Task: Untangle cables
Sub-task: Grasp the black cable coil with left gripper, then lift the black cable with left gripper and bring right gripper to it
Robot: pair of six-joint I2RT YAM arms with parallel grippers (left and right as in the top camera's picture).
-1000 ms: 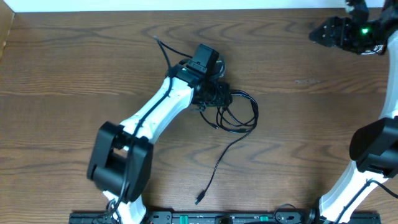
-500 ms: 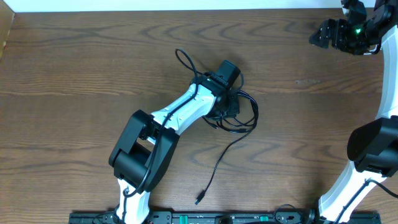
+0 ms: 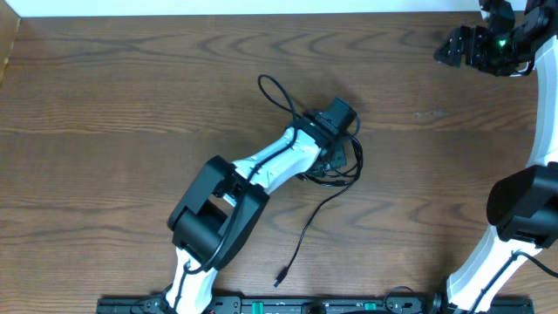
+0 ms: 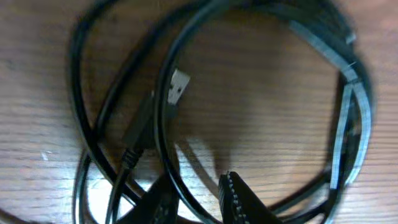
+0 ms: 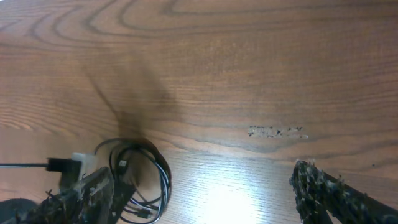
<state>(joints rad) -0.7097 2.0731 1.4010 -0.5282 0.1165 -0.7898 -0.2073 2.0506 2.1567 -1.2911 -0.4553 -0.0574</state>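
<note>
black cables [image 3: 342, 164] sit in a loose knot of overlapping loops about mid-surface. one long tail runs off toward the near edge and ends in a small plug [image 3: 279, 279]. close in from the left wrist there's a flat metal usb plug [image 4: 179, 87] lying inside the loops, strands crossing over and under, nothing separated yet.

and the left arm [image 3: 279, 161] has been on the move: a second ago its wrist was already at the bundle's left edge, now it has edged down and in a little and sits right over the loops. the left jaws are a little apart, one toothed pad [image 4: 237, 198] showing, with a single strand lying between them, not pinched as far as i can tell. the knot hasn't budged, and the tail lies just where it did. so i'd call this lining up for a first pick, no untangling done.

the right jaws are spread wide, parked well off at the far right corner of the wooden surface [image 3: 105, 105].
</note>
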